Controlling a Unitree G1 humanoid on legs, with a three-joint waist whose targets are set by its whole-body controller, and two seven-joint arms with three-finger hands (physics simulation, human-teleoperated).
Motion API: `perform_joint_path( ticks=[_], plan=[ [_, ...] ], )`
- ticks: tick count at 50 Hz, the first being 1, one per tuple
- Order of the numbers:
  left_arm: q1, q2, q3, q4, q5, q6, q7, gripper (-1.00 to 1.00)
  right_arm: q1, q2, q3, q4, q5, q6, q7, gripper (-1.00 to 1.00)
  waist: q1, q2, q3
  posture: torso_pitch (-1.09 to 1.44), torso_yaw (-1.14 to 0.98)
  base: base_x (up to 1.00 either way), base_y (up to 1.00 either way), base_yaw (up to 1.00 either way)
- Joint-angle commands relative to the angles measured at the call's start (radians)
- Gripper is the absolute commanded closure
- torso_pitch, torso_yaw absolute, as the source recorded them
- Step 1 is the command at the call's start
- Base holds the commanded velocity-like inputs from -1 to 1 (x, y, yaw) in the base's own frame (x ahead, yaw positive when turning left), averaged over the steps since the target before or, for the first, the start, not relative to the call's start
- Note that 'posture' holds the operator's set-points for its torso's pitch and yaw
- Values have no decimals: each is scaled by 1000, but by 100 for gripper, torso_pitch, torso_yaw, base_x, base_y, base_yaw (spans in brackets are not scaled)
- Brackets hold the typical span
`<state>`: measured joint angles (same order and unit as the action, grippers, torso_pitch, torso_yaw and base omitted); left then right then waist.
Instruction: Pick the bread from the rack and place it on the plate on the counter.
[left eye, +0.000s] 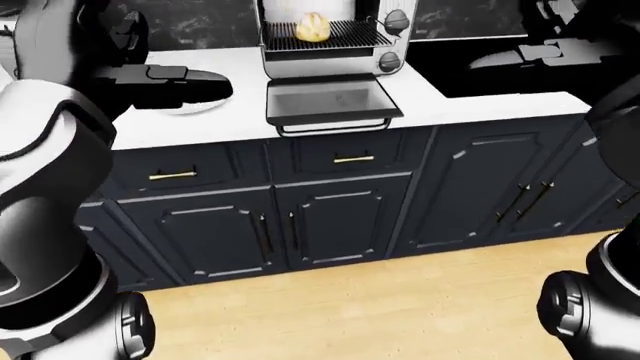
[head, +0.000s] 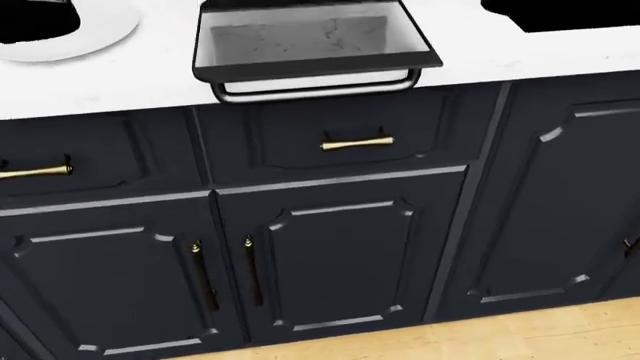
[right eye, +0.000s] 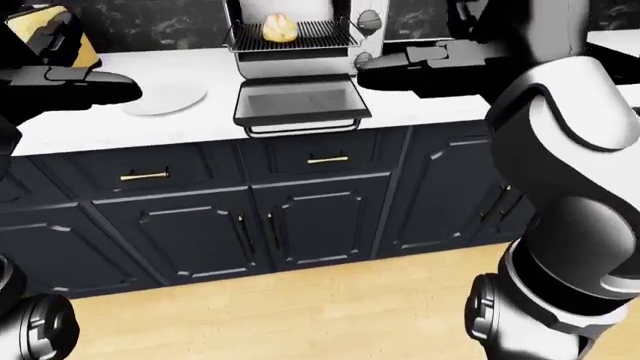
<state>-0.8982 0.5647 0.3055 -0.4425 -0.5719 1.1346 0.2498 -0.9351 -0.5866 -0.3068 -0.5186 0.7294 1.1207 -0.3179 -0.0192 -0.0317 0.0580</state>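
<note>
1. While both arms reach over the white tabletop (right eye: 420, 109), the bread (left eye: 313, 27) sits on the rack (left eye: 325, 34) inside the open toaster oven (left eye: 338, 45), untouched and well apart from either hand.
2. Seen in the left-eye view, the left hand (left eye: 195, 79) is a dark shape held over the plate (right eye: 165, 97), with the bread up and to its right; how far its fingers are spread I cannot tell, and nothing shows in its grip.
3. Seen in the right-eye view, the right hand (right eye: 395, 60) hovers just right of the oven, with the bread up and to its left; its fingers are too dark to read, and it appears to hold nothing.
4. Between the two hands, the oven door (head: 310, 41) lies folded down over the tabletop edge.
5. Below both hands run dark cabinet doors (head: 335, 259) and a drawer with a brass handle (head: 356, 142), above a wooden floor (left eye: 370, 307).
</note>
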Motion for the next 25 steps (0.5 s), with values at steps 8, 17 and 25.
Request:
perform_joint_path(
  ticks=[8,17,25],
  plan=[
    [-29,37,40,-24,-7,-30,15,-100,-42,-17,-14,-36,31,-13,-9,-100,7,105,-18,0,0,47,32,0],
    [-25,41,36,-22,-18,-40,25,-100,-36,-68,-55,-69,170,23,-86,-100,40,33,-4,0,0,36,32,0],
    [-31,42,39,-26,-29,-29,32,-100,-15,-85,-40,-60,206,-19,-117,-100,23,-11,-11,0,0,36,18,0]
  ],
)
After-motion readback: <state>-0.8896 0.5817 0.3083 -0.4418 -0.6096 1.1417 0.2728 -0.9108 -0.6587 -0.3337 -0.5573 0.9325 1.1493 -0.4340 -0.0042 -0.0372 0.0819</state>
